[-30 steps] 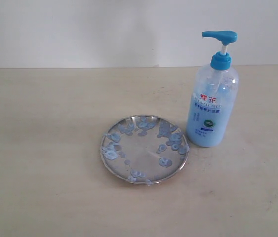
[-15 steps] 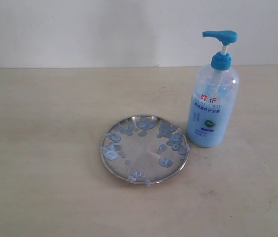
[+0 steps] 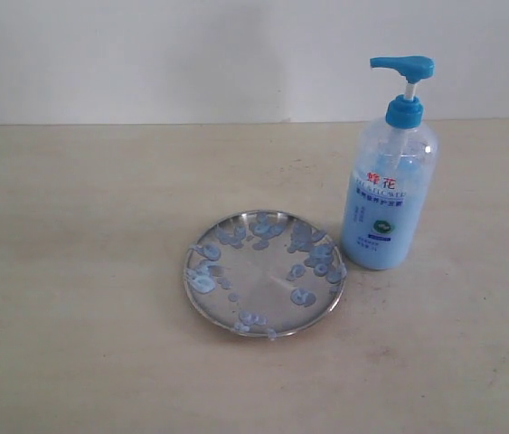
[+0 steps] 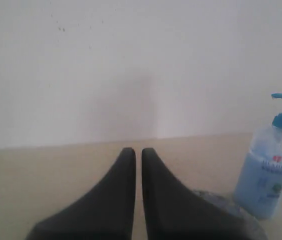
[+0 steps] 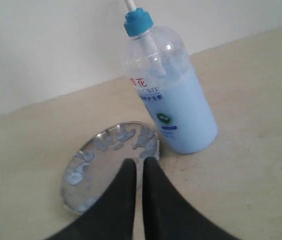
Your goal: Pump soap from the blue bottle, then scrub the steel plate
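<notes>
The blue bottle (image 3: 390,176) stands upright on the table with its bright blue pump head (image 3: 403,65) raised. Just left of it and nearer the front lies the steel plate (image 3: 265,271), dotted with pale blue soap blobs (image 3: 304,296). Neither gripper shows in the exterior view. My left gripper (image 4: 138,151) is shut and empty, with the bottle (image 4: 267,175) off to one side and the plate's edge (image 4: 231,205) half hidden behind a finger. My right gripper (image 5: 139,161) is shut and empty well short of the plate and the bottle (image 5: 173,100).
A pale wall (image 3: 191,54) rises right behind the beige table (image 3: 73,271). Bare tabletop stretches to the left of the plate and along the front.
</notes>
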